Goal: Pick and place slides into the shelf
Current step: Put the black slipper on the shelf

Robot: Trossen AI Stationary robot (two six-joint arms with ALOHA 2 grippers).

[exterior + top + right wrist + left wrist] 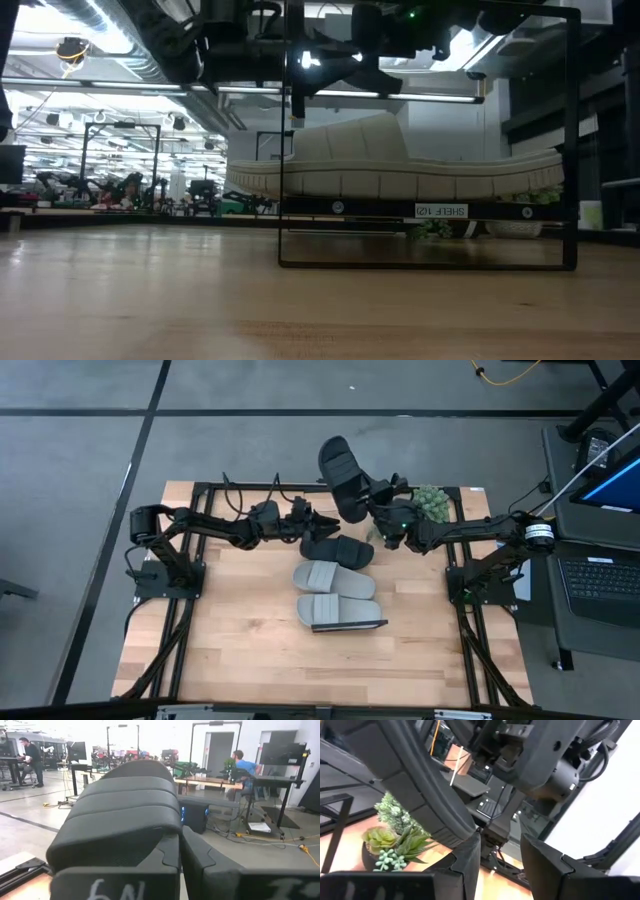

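Nearest on the wooden surface [250, 650], two grey slides [335, 594] lie side by side on the shelf [348, 626] top. Just behind them a black slide [338, 550] rests flat. Beyond it, the left pincer [318, 523] hovers with fingers apart, holding nothing. The right pincer [368, 500] is clamped on a second black slide [341, 475], lifted past the far edge. A potted plant [430, 502] stands beside it.
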